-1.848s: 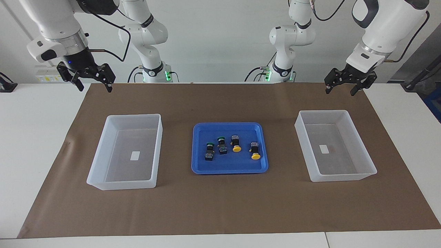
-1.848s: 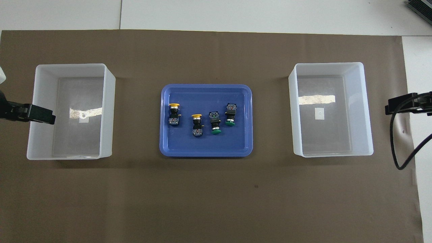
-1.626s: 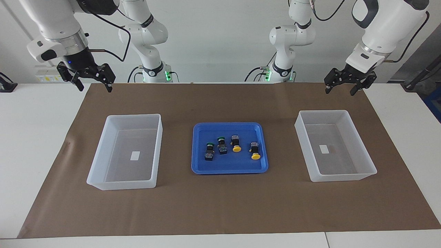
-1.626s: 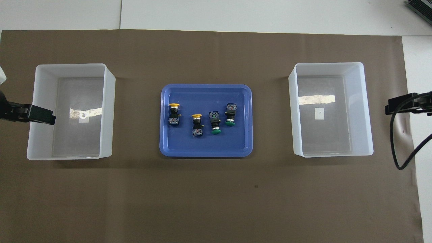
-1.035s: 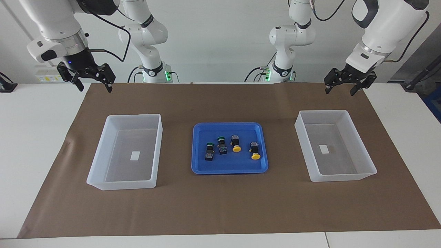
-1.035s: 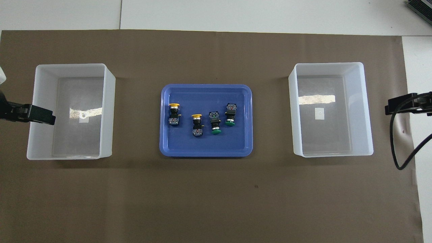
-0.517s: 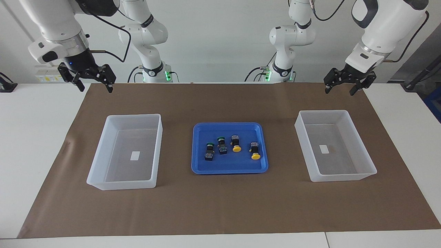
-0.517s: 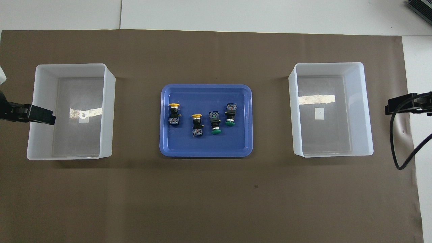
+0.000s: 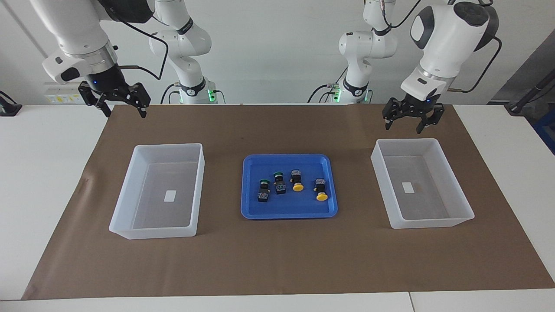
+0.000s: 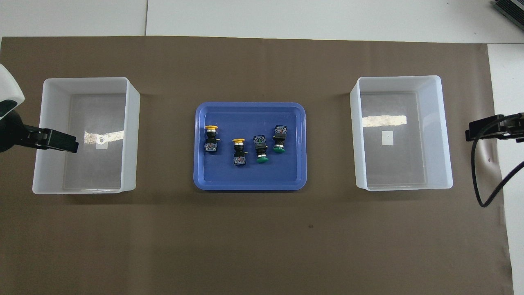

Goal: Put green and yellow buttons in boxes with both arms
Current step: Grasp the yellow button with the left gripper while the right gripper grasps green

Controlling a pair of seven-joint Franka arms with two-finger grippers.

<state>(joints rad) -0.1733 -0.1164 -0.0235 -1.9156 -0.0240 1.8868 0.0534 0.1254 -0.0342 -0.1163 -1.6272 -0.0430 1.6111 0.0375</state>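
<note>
Two green buttons (image 9: 263, 189) (image 9: 279, 182) and two yellow buttons (image 9: 297, 180) (image 9: 321, 190) lie on their sides in the blue tray (image 9: 286, 212). They also show in the overhead view, yellow (image 10: 211, 138) (image 10: 238, 150) and green (image 10: 260, 148) (image 10: 279, 138). Two translucent boxes stand beside the tray, one at the right arm's end (image 9: 169, 146) and one at the left arm's end (image 9: 407, 141); each holds only a label sticker. My left gripper (image 9: 403, 127) is open and empty, raised by its box's rim. My right gripper (image 9: 125, 114) is open and empty, raised over the mat's edge beside its box.
A brown mat (image 9: 277, 260) covers most of the white table (image 9: 43, 173). The tray sits at the mat's middle between the boxes. A black cable (image 10: 477, 172) hangs from the right arm at that end of the table.
My left gripper has moved inward and down by the rim of its box. My right gripper has shifted slightly toward the table's middle. The buttons have not moved.
</note>
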